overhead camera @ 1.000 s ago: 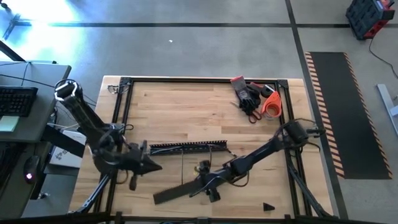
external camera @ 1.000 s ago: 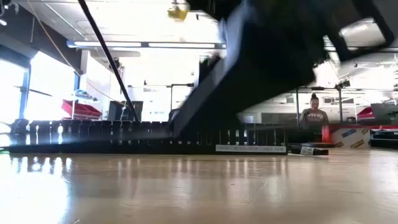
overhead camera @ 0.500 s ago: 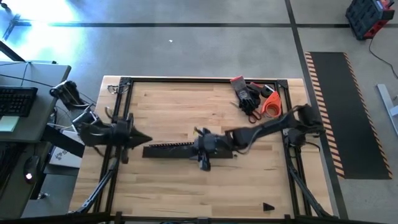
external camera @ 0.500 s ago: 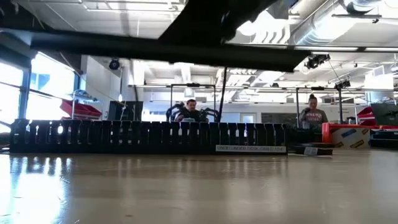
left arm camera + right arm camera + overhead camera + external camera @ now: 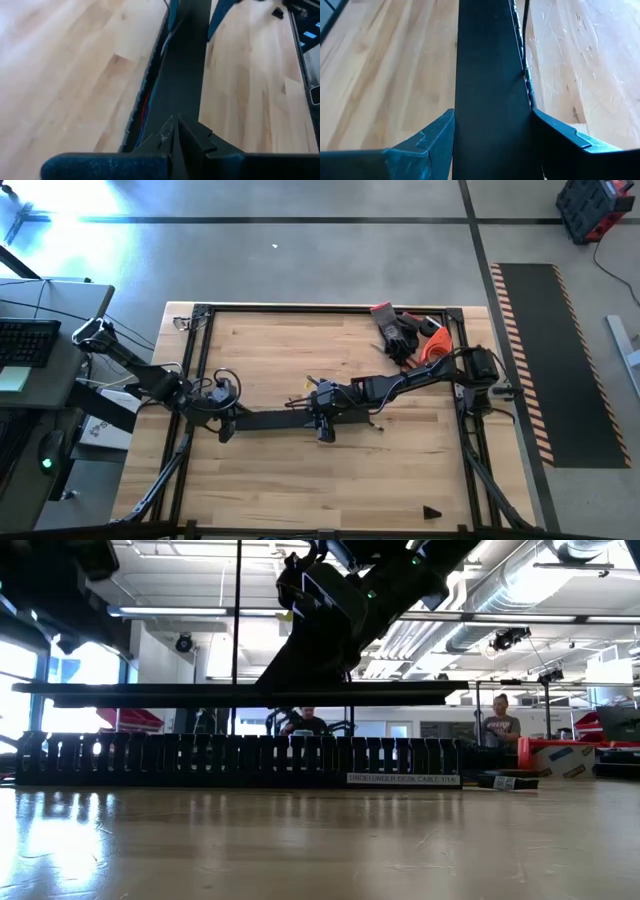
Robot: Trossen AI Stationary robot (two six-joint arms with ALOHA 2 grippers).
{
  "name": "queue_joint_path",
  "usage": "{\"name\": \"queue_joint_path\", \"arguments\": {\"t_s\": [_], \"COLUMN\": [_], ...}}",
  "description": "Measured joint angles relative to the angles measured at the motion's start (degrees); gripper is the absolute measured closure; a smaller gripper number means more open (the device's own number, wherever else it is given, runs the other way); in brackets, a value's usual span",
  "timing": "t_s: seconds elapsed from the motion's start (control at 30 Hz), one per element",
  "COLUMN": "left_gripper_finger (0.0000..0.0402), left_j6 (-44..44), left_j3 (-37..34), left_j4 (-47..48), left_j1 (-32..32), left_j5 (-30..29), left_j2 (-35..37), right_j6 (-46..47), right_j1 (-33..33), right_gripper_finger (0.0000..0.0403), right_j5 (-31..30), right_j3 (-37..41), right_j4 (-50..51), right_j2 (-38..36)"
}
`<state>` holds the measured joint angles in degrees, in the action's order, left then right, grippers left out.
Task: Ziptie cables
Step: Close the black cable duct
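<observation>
A flat black strip (image 5: 200, 692) hangs level just above the black comb-toothed duct (image 5: 240, 760), which stands on the table. From above the strip (image 5: 275, 418) covers the duct. My right gripper (image 5: 322, 418) holds the strip near its right part. My left gripper (image 5: 228, 418) is shut and sits over the strip's left end (image 5: 180, 85). Thin red and blue cables (image 5: 145, 107) show inside the duct, beside the strip's edge; the rest of them is hidden. My right gripper (image 5: 492, 117) pinches the flat strip across its width, one finger (image 5: 432, 137) on each long edge (image 5: 462, 100). It comes from above with the fingers across the strip. The strip is lifted clear and level above the duct. My left gripper (image 5: 175, 122) has shut tips over the strip's end; whether they touch it I cannot tell.
Black and red gloves and an orange thing (image 5: 410, 340) lie at the table's far right corner. A black frame rail (image 5: 200, 360) runs round the table. A small black piece (image 5: 430, 512) lies near the near edge. People (image 5: 500, 725) are in the room behind.
My right gripper has carried the strip from the table's near side toward the far edge. The strip has turned from slanting to lying along the duct, then come down close over it. My left gripper has moved toward the far edge to the duct's left end.
</observation>
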<state>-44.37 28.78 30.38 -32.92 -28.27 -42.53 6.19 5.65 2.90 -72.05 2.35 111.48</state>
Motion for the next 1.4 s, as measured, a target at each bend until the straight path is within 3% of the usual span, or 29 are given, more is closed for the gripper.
{"name": "queue_joint_path", "arguments": {"t_s": [0.33, 0.53, 1.03, 1.13, 1.4], "left_gripper_finger": [0.0402, 0.0402, 0.0402, 0.0402, 0.0402], "left_j6": [-0.1, 0.0, 0.6, 2.3, 1.9], "left_j3": [-10.5, -13.9, -14.1, -12.6, -14.0], "left_j4": [-16.8, -22.0, -25.8, -26.1, -26.7], "left_j1": [0.0, -0.2, -0.2, -0.2, -0.2], "left_j5": [1.2, 1.0, 1.2, 1.0, 0.9], "left_j2": [0.0, 0.0, -2.3, -2.3, -3.2], "right_j6": [-2.6, -3.3, -4.7, -4.4, -3.6], "right_j1": [-0.4, -0.5, 0.4, 0.9, 0.6], "right_gripper_finger": [0.0192, 0.0192, 0.0193, 0.0193, 0.0193], "right_j5": [-1.0, -1.3, -2.8, -5.7, -5.8], "right_j3": [-0.1, -0.1, -0.6, -1.7, -2.1], "right_j4": [-0.5, -1.2, -4.7, -3.7, -0.4], "right_j2": [1.3, 3.1, 4.4, 4.3, 4.6]}}
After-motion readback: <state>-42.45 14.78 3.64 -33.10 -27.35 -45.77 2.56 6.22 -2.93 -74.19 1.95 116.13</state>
